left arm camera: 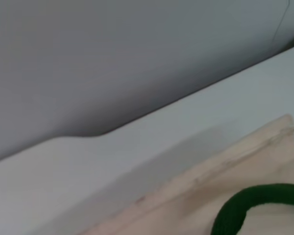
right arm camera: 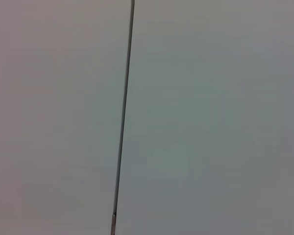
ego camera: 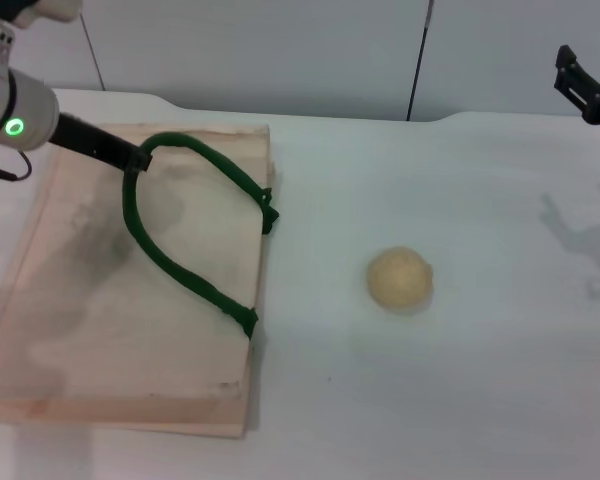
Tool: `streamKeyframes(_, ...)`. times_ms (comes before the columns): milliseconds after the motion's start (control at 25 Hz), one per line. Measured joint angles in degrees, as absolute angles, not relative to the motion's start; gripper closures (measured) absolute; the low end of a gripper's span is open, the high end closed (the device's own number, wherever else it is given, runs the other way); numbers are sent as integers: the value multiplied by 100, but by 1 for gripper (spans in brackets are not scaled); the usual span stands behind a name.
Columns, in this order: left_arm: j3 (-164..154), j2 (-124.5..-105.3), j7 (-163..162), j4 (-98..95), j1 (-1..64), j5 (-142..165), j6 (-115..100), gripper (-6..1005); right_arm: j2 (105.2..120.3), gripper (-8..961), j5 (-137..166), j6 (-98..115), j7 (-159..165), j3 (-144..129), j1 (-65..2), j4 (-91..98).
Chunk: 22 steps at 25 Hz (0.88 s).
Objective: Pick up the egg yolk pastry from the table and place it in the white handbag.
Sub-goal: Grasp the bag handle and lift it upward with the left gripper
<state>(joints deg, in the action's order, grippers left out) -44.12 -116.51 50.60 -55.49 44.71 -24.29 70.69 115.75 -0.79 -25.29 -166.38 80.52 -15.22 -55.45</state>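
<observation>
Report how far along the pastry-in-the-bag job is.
Done: nothing is bagged; the egg yolk pastry sits alone on the table, beside the white handbag. In hand: the left gripper is at the bag's green handle, which arches off the flat bag. Left: the right gripper, raised at the table's far right, must pick the pastry up and bag it.

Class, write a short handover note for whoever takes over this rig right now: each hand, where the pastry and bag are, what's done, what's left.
Left hand: at the green handle of the white handbag, which lies flat on the table.
Right hand: raised at the far right, holding nothing.
Egg yolk pastry: on the table, right of the bag, untouched.
Done: nothing placed.
Left: open the bag, pick up the pastry, put it inside.
</observation>
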Motion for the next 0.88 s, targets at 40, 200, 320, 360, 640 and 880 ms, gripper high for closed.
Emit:
streamKeyframes(40, -4412, -11653, 5060, -5662, 4460, -2459, 7135, 879, 11575, 123, -79, -2527, -16638, 8051, -1525, -5540)
streamKeyframes(200, -4580, -11675, 5094, -6242, 4264, -2766, 7409, 879, 11575, 123, 4, -2339, -16650, 8039, -1537, -5552)
streamKeyframes(320, -4995, -11679, 5052, -6886, 3948, -3201, 7561, 879, 11574, 123, 136, -2131, -16650, 7972, -1541, -5623)
streamKeyframes(360, -5106, -11678, 5033, -7065, 3871, -3302, 7583, 879, 11575, 123, 170, -2039, -16649, 7929, -1536, -5665)
streamKeyframes(640, -5521, -11662, 4618, -8390, 3430, -3549, 7874, 879, 11539, 122, 420, -754, -16643, 7560, -1265, -6450)
streamKeyframes(880, -5499, -11656, 4553, -8770, 3313, -3627, 7935, 879, 11395, 124, 606, 950, -16698, 7181, -600, -8044)
